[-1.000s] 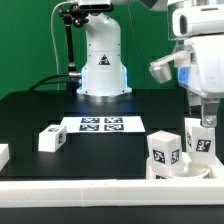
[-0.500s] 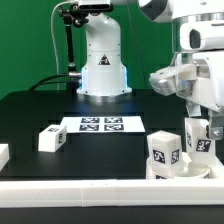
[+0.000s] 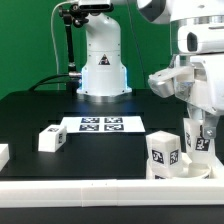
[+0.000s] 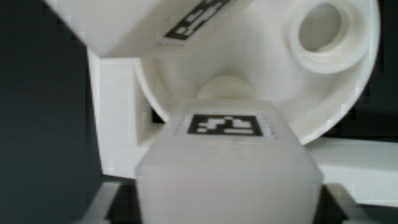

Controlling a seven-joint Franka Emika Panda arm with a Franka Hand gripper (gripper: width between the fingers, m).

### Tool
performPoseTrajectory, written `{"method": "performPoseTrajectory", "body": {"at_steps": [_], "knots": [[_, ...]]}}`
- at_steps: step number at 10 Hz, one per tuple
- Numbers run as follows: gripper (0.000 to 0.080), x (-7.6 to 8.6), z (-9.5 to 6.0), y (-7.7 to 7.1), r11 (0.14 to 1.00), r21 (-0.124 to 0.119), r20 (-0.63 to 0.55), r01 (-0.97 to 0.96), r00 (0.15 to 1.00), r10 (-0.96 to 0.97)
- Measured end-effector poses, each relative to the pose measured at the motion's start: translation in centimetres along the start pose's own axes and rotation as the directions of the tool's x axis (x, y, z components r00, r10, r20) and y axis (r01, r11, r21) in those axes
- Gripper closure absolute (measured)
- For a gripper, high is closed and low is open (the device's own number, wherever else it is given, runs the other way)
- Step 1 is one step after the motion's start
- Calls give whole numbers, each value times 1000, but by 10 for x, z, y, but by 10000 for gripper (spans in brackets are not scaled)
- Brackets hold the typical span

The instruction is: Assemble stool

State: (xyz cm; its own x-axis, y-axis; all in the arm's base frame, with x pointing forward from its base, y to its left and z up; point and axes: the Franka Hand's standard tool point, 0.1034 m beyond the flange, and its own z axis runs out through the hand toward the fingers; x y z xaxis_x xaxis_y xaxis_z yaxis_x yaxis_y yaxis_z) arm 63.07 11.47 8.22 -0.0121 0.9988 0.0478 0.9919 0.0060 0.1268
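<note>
At the exterior view's right, the gripper (image 3: 203, 124) is clasping the gripped leg (image 3: 200, 143). This short white block is standing upright in the seat, between the fingers with its black-and-white tag facing the camera. Its lower end is reaching down to the round seat (image 3: 178, 170), which is lying on the black table (image 3: 30, 115) close to the white front rail (image 3: 90, 190).

Just beside the gripped leg, toward the exterior view's left, the standing leg (image 3: 163, 150) is rising upright from the seat. The loose leg (image 3: 52, 138) is lying well apart from them on the table, near the marker board (image 3: 100, 124) at its end toward the exterior view's left. The arm's white base (image 3: 101, 60) is standing behind that board.

In the wrist view the gripped leg is filling the foreground, with its square tag (image 4: 228, 125) facing the lens and dark finger edges flanking it on both sides. Beyond it the seat's pale disc is showing a round hole (image 4: 329, 35), and another tagged leg is showing past that.
</note>
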Motion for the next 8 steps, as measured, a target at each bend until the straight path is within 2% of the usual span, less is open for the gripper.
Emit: {"method": "performPoseTrajectory", "body": {"at_steps": [1, 2, 3, 6, 8], "knots": [[446, -1, 0, -2, 999, 12, 4, -32, 999, 32], [456, -2, 1, -4, 997, 38, 13, -64, 998, 63], [456, -2, 1, -4, 985, 49, 19, -163, 986, 163], [457, -2, 2, -4, 883, 41, 32, -467, 884, 466], [457, -1, 2, -4, 814, 33, 32, -579, 815, 579]]}}
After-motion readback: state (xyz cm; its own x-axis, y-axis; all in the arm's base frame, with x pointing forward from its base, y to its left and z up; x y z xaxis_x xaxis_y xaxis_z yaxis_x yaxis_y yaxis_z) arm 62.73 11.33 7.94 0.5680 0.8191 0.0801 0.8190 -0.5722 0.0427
